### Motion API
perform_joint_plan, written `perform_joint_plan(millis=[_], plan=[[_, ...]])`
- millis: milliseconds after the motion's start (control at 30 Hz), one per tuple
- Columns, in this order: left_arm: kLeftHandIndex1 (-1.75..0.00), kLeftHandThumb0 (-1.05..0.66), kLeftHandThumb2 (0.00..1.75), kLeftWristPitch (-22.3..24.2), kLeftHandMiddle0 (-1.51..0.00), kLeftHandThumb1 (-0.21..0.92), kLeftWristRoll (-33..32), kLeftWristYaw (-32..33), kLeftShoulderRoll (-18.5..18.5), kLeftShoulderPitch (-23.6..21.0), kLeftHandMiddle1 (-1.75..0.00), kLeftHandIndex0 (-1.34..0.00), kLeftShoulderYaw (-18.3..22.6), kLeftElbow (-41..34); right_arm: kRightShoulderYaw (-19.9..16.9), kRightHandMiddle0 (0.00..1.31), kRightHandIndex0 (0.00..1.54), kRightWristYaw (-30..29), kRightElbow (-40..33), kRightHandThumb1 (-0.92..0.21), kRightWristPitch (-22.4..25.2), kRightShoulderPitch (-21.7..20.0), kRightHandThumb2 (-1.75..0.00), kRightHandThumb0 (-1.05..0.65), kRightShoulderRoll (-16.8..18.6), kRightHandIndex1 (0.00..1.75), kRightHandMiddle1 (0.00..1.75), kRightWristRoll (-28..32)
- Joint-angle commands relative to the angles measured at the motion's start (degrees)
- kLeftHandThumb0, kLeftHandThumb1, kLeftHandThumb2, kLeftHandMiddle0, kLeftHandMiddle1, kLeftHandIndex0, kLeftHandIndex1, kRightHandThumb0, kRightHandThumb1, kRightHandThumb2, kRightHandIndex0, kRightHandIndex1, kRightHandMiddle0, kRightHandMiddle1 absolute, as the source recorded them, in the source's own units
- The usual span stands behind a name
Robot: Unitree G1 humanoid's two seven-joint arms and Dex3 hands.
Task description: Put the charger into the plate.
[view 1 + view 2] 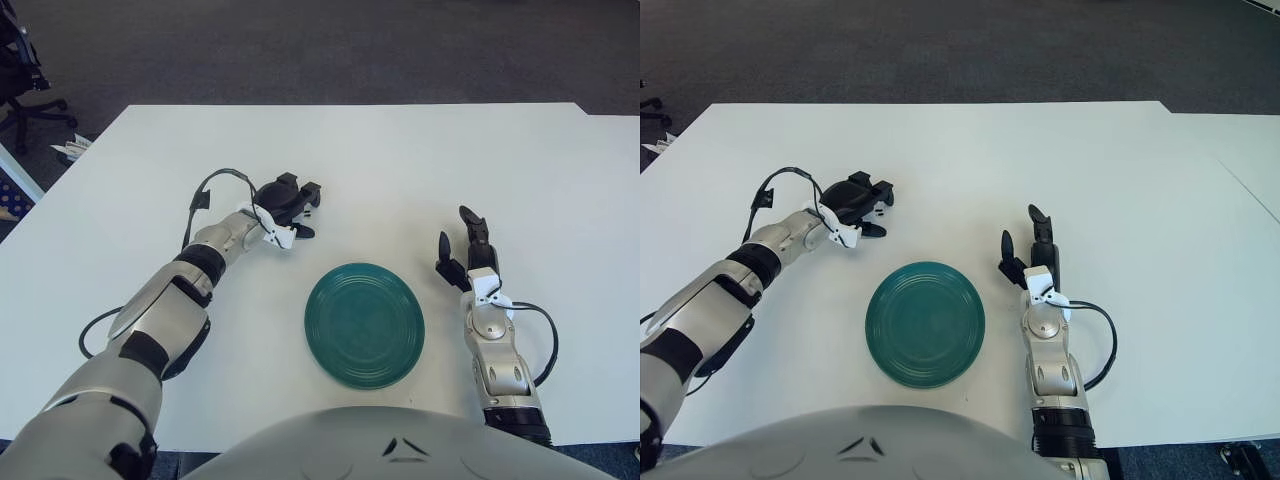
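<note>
**Left hand closes over the charger, up and left of the green plate**

The white table (400, 160) fills most of both views, with dark carpet beyond its far edge. Taking the green plate (364, 324) as the landmark: it lies flat on the table near the robot's body, between the two arms, and nothing sits in it.

The left arm reaches forward from the plate's left side, its forearm running diagonally up toward a spot beyond and to the left of the plate. At its end the left hand (281, 208) is curled narrowly around a white object, the charger (274, 200), of which only a small bit shows between the fingers and thumb. Whether the charger is lifted off the table or resting on it cannot be told. Hand and charger are near the plate's far-left rim but clearly apart from it.

The right hand (468, 252) shows just to the right of the plate, level with its far edge. Its dark fingers point away from the robot, spread and relaxed, holding nothing.

A thin black cable (215, 183) loops from the left wrist, on the side away from the plate.
</note>
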Motion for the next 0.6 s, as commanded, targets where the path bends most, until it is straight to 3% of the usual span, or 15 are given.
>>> perform_joint_plan(millis=[0,167,367,567], plan=[[-1.73,-0.05,1.24,0.36,-0.51,0.34,-0.35,2.55,-0.41,1.25,-1.63,-0.54,0.35,1.5,-1.2,0.0,0.12,1.79,5.2,-0.92,7.58,5.83,-0.85,-0.66,0.4,0.0,0.41,1.96],[-1.74,-0.01,1.36,-0.24,-0.62,0.24,-3.04,2.66,-1.27,1.8,-1.61,-0.56,2.35,1.79,-1.22,0.0,0.11,1.97,5.08,-0.92,7.73,6.02,-0.85,-0.67,0.19,0.0,0.4,1.76],[-1.75,0.0,1.4,-0.36,-0.65,0.22,-8.35,0.15,-2.52,3.3,-1.64,-0.54,6.29,0.34,-1.35,0.0,0.1,1.75,4.63,-0.92,7.25,6.45,-0.86,-0.67,0.3,0.0,0.4,1.67],[-1.75,0.0,1.41,-1.72,-0.69,0.21,-10.09,0.43,-2.43,4.49,-1.62,-0.53,7.58,-1.65,-1.82,0.0,0.11,1.35,4.46,-0.92,6.63,6.51,-0.87,-0.66,0.34,0.0,0.43,1.71]])
